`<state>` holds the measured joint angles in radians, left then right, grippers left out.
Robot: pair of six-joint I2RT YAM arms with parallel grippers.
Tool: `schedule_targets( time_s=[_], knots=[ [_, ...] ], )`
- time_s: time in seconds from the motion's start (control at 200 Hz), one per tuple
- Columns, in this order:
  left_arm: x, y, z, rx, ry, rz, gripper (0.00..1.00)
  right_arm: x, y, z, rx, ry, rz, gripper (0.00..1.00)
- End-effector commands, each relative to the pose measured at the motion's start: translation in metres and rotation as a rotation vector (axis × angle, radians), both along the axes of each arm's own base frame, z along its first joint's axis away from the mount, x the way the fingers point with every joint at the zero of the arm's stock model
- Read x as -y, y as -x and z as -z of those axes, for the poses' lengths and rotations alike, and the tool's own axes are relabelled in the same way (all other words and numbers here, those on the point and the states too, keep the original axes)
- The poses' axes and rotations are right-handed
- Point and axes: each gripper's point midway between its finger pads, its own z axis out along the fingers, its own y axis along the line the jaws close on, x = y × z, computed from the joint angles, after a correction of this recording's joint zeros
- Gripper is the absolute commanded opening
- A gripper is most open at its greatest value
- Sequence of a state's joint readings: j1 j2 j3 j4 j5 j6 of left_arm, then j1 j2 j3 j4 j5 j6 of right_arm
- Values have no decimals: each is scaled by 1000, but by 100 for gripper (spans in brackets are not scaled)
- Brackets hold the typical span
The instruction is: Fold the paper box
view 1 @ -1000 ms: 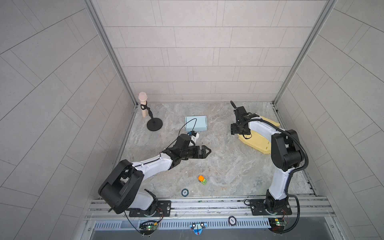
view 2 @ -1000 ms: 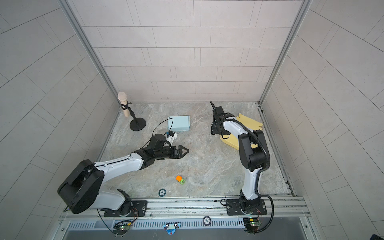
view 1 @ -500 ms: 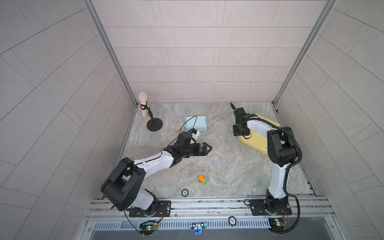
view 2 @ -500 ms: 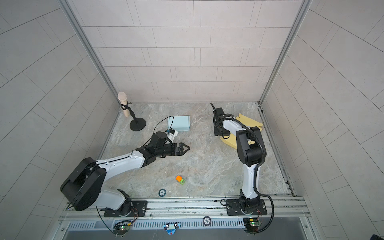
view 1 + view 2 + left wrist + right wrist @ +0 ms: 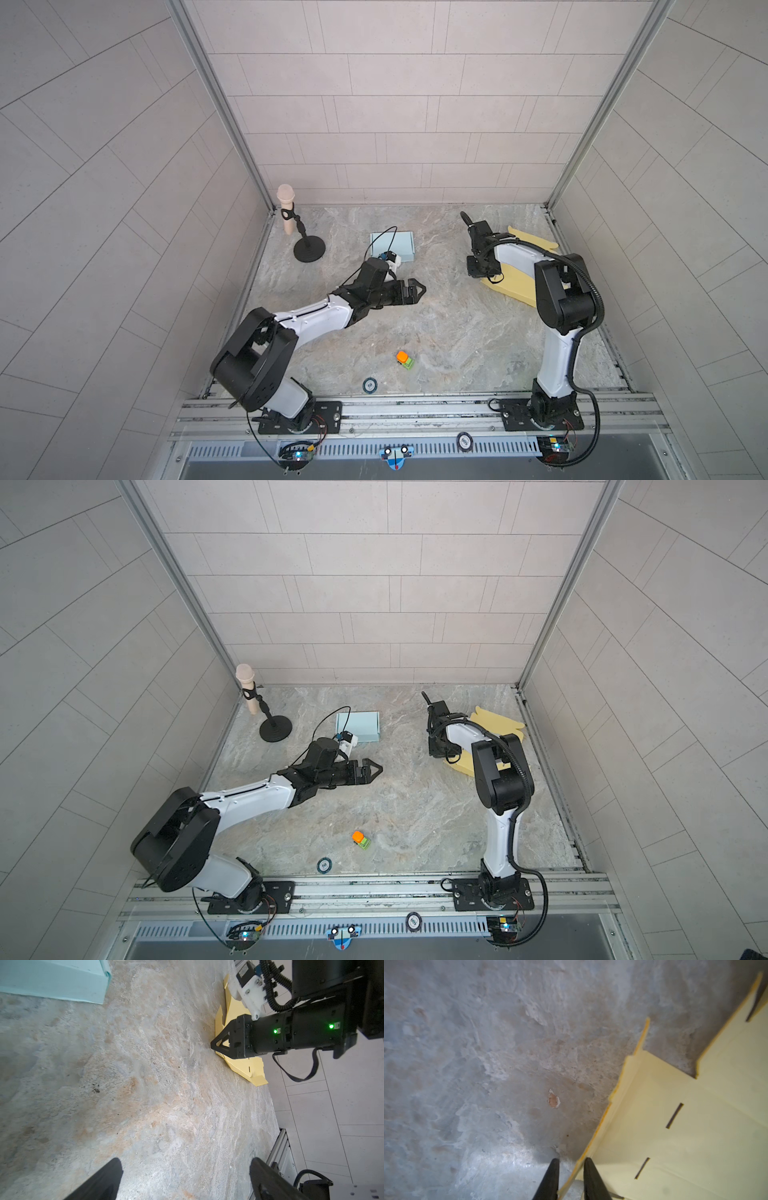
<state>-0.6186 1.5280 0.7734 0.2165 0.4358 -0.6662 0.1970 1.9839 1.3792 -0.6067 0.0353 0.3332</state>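
The paper box [image 5: 519,276] [image 5: 492,725] is a flat, pale yellow cut-out with slots, lying at the back right of the marble table. My right gripper [image 5: 487,276] [image 5: 448,755] [image 5: 212,1045] points down at its left edge. In the right wrist view the gripper [image 5: 570,1160] has its thin fingers drawn in on a raised edge of the box [image 5: 675,1126], which runs between them and touches both. My left gripper [image 5: 419,289] [image 5: 376,768] [image 5: 186,1164] hovers wide open over bare table near the middle, holding nothing, well left of the box [image 5: 249,1068].
A light blue closed box [image 5: 392,245] [image 5: 358,726] [image 5: 52,978] lies behind my left wrist. A microphone on a black stand [image 5: 309,251] stands at the back left. A small orange and green toy [image 5: 404,359] and a round disc [image 5: 369,385] lie near the front rail.
The right gripper's jaws have narrowed from wide apart onto the box's left edge. The left gripper has drifted a little toward the back right, still open.
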Motion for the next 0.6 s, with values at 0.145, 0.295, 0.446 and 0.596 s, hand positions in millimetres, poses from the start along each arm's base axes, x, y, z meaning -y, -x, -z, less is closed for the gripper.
schedule_targets(
  time_s=[0.145, 0.295, 0.446, 0.596],
  knots=[
    [12, -29, 8, 2, -18, -44, 100, 2, 10, -12, 25, -7, 5, 18],
    [17, -48, 22, -14, -15, -71, 99, -6, 19, -12, 30, -33, -12, 17],
    [18, -74, 42, -58, 7, -96, 91, -21, 31, -13, 29, -50, -54, 17],
    [8, -99, 57, -81, -5, -139, 85, -34, 44, -15, 36, -59, -81, 16]
  ],
)
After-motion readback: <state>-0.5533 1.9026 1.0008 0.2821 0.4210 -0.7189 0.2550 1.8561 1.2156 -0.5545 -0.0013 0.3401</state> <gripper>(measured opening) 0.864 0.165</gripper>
